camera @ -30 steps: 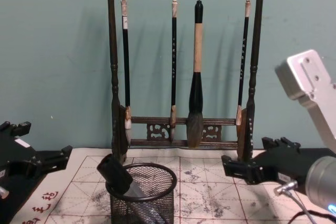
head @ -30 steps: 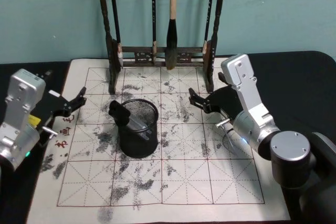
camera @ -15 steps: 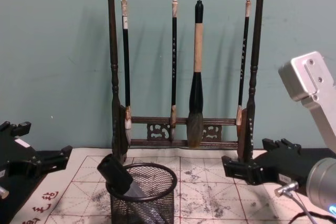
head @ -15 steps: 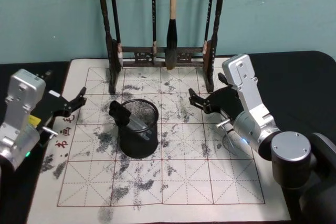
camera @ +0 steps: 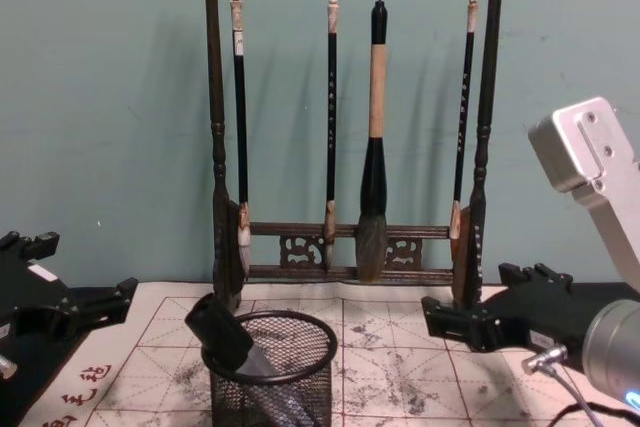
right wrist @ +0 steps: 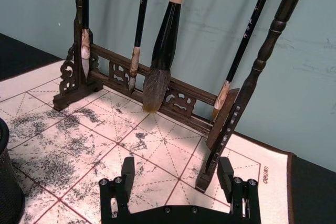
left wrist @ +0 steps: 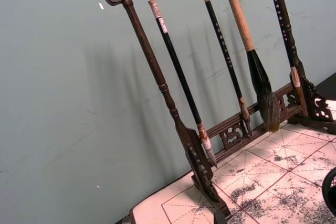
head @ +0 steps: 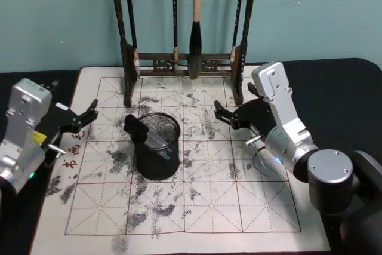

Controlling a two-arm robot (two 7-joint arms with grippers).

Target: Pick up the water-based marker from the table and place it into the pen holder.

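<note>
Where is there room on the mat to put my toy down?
The front of the mat, nearer than the pen holder, is bare. It is crowded between the brush rack, the left gripper and the right gripper.

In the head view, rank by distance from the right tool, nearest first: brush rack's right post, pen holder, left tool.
From the right tool:
1. Brush rack's right post, just behind it, toward the wall.
2. Pen holder, on the mat to its left, marker inside.
3. Left tool, at the mat's far left edge.
</note>
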